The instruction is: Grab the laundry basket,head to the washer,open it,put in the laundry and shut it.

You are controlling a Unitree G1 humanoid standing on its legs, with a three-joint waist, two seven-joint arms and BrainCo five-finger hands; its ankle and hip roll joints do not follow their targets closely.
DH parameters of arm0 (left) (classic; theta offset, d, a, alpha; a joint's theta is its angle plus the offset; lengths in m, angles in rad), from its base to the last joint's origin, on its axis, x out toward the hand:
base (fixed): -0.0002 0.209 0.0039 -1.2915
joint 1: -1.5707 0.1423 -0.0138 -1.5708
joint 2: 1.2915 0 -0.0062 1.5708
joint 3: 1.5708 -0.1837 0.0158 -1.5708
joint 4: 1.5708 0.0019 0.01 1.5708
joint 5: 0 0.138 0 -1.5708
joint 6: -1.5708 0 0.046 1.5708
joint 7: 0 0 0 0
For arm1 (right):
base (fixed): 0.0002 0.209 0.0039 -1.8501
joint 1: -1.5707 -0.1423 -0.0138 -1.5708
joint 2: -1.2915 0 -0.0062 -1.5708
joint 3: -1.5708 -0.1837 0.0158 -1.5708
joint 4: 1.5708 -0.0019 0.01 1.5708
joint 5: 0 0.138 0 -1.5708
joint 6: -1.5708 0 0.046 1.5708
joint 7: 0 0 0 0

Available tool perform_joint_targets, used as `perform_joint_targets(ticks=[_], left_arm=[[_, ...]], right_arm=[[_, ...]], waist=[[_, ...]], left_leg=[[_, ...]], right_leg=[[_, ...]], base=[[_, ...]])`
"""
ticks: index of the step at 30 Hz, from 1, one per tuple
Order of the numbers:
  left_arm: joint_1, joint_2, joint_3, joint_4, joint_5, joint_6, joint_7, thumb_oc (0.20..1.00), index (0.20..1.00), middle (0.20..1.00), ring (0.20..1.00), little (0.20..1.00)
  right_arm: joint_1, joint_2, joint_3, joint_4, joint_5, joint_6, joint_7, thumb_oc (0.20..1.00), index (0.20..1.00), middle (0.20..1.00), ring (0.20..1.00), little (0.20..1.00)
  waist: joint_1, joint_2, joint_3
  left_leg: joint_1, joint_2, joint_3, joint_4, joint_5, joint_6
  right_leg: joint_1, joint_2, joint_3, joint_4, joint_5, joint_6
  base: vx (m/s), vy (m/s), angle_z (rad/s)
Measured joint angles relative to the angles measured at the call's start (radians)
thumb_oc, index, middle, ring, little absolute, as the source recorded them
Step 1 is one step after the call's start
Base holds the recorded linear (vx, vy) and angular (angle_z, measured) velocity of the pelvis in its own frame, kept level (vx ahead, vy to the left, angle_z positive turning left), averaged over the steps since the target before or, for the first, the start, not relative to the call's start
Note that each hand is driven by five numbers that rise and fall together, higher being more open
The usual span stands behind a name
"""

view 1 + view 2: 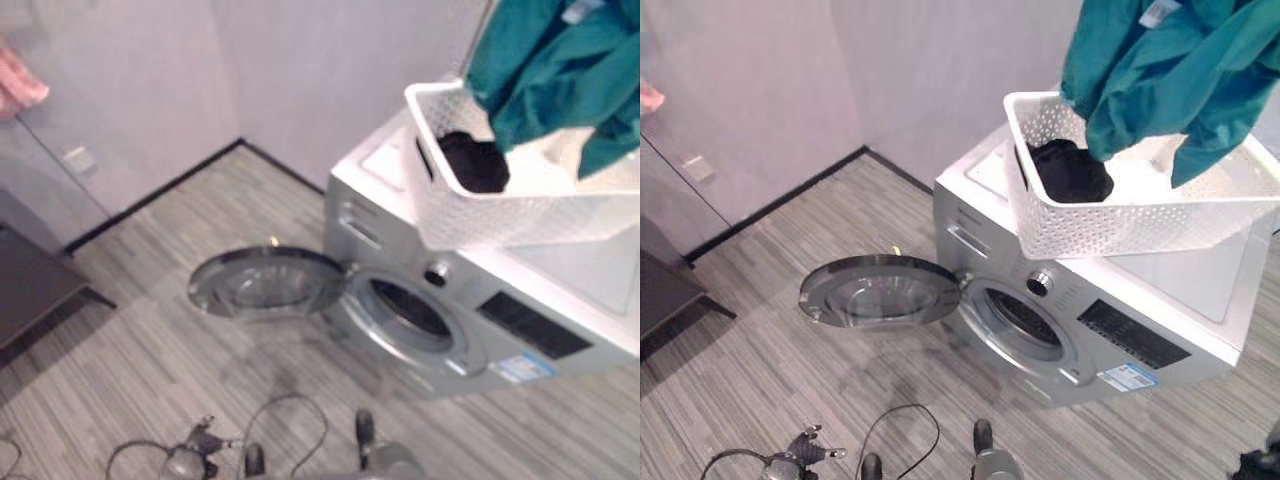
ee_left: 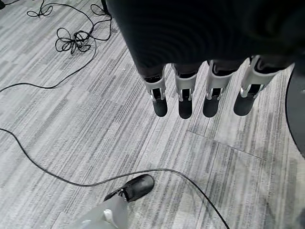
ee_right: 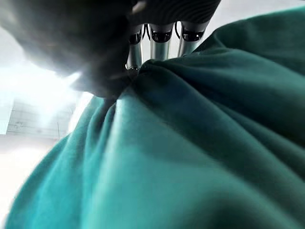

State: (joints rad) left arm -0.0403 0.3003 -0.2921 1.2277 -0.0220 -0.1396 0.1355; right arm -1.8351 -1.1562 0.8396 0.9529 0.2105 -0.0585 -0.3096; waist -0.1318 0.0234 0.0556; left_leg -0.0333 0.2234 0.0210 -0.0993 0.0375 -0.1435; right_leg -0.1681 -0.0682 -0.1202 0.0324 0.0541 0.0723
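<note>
A silver front-loading washer (image 1: 1090,330) stands by the wall with its round door (image 1: 880,290) swung wide open to the left, baring the drum opening (image 1: 1025,320). On its top rests a white perforated laundry basket (image 1: 1120,225) with a black garment (image 1: 1070,170) inside. A teal garment (image 1: 1160,60) hangs above the basket, lifted from above. In the right wrist view my right hand (image 3: 162,33) has its fingers closed on that teal garment (image 3: 190,143). My left hand (image 2: 183,95) hangs over the striped floor, fingers straight and holding nothing.
The washer sits near a room corner with a black baseboard. A dark low piece of furniture (image 1: 30,290) stands at the left, with a pink cloth (image 1: 20,85) above it and a wall socket (image 1: 78,158) nearby. Grey striped floor (image 1: 150,390) spreads before the open door.
</note>
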Motion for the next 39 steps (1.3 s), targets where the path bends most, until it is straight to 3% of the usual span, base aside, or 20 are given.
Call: perform_joint_targets(ticks=[8,9,10,11,12,16,21,29,32,39], left_arm=[[-0.001,0.028,-0.052,-0.219,-0.002,-0.024,0.033,1.0,1.0,1.0,1.0,1.0],[0.002,0.096,-0.08,-0.448,-0.004,-0.026,0.038,1.0,1.0,1.0,1.0,1.0],[-0.013,0.128,-0.082,-0.545,-0.006,-0.038,0.041,1.0,1.0,1.0,1.0,1.0],[-0.03,0.237,-0.077,-0.865,-0.023,-0.064,0.038,1.0,1.0,1.0,1.0,1.0],[-0.039,0.246,-0.066,-0.931,-0.04,-0.076,0.039,1.0,1.0,1.0,1.0,1.0],[-0.055,0.226,-0.12,-0.924,-0.059,-0.088,0.023,1.0,1.0,1.0,1.0,1.0],[-0.054,0.227,-0.12,-0.929,-0.097,-0.088,-0.009,1.0,1.0,1.0,1.0,1.0],[-0.053,0.249,-0.086,-1.034,-0.11,-0.091,-0.014,1.0,1.0,1.0,1.0,1.0],[-0.029,0.29,-0.061,-1.078,-0.109,-0.092,-0.014,1.0,1.0,1.0,1.0,1.0],[-0.021,0.296,-0.018,-1.087,-0.119,-0.093,-0.012,1.0,1.0,1.0,1.0,1.0]], right_arm=[[-0.073,0.059,0.048,0.09,-0.013,0.001,-0.03,0.2,0.2,0.2,0.2,0.2],[-0.086,0.057,0.051,0.09,-0.012,0.001,-0.051,0.2,0.2,0.2,0.2,0.2],[-0.093,0.062,0.058,0.083,-0.012,-0.001,-0.057,0.2,0.2,0.2,0.2,0.2],[-0.136,0.058,0.109,0.081,-0.012,-0.002,-0.073,0.2,0.2,0.2,0.2,0.2],[-0.156,0.058,0.129,0.04,-0.013,-0.002,-0.089,0.2,0.2,0.2,0.2,0.2],[-0.25,0.058,0.156,-0.083,-0.043,-0.024,-0.173,0.2,0.2,0.2,0.2,0.2],[-0.267,0.071,0.158,-0.078,-0.055,-0.03,-0.195,0.2,0.2,0.2,0.2,0.2],[-0.265,0.096,0.155,-0.166,-0.055,-0.036,-0.2,0.2,0.2,0.2,0.2,0.2],[-0.234,0.1,0.092,-0.241,-0.052,-0.061,-0.201,0.2,0.2,0.2,0.2,0.2],[-0.161,0.158,-0.014,-0.331,-0.008,-0.092,-0.19,0.2,0.2,0.2,0.2,0.2]], waist=[[0.012,-0.011,-0.031],[0.023,-0.01,-0.033],[0.026,-0.007,-0.035],[0.035,-0.002,-0.039],[0.036,0.002,-0.043],[0.019,-0.016,-0.055],[0.017,-0.038,-0.069],[0.0,-0.043,-0.068],[-0.006,-0.053,-0.061],[-0.014,-0.065,-0.06]], left_leg=[[0.001,0.013,-0.006,0.0,0.004,-0.006],[0.001,0.018,-0.012,0.0,0.007,-0.011],[0.002,0.018,-0.018,-0.001,0.007,-0.011],[0.008,0.015,-0.036,0.0,0.01,-0.015],[0.017,0.011,-0.037,-0.004,0.005,-0.02],[0.02,0.008,-0.036,-0.002,0.005,-0.021],[0.025,0.005,-0.029,-0.004,0.005,-0.021],[0.044,-0.009,0.002,-0.002,0.001,-0.015],[0.069,-0.011,0.038,-0.004,-0.008,-0.01],[0.102,-0.028,0.087,-0.003,-0.015,-0.009]], right_leg=[[0.017,0.013,-0.012,-0.023,0.01,-0.01],[0.035,0.02,-0.022,-0.055,0.028,-0.014],[0.05,0.021,-0.028,-0.075,0.037,-0.015],[0.085,0.019,-0.043,-0.11,0.057,-0.013],[0.097,0.015,-0.045,-0.113,0.054,-0.01],[0.098,0.012,-0.042,-0.116,0.055,-0.008],[0.098,0.01,-0.034,-0.116,0.055,-0.008],[0.098,-0.002,-0.003,-0.117,0.059,0.004],[0.098,-0.002,0.03,-0.117,0.064,0.01],[0.1,-0.011,0.079,-0.117,0.076,0.016]], base=[[0.0,-0.008,0.03],[0.0,0.007,0.08],[0.0,0.026,0.28],[0.0,0.059,0.27],[-0.01,0.09,0.23],[0.0,0.068,-0.02],[0.0,0.042,-0.03],[-0.02,0.066,-0.1],[-0.01,0.066,-0.31],[-0.02,0.073,-0.23]])
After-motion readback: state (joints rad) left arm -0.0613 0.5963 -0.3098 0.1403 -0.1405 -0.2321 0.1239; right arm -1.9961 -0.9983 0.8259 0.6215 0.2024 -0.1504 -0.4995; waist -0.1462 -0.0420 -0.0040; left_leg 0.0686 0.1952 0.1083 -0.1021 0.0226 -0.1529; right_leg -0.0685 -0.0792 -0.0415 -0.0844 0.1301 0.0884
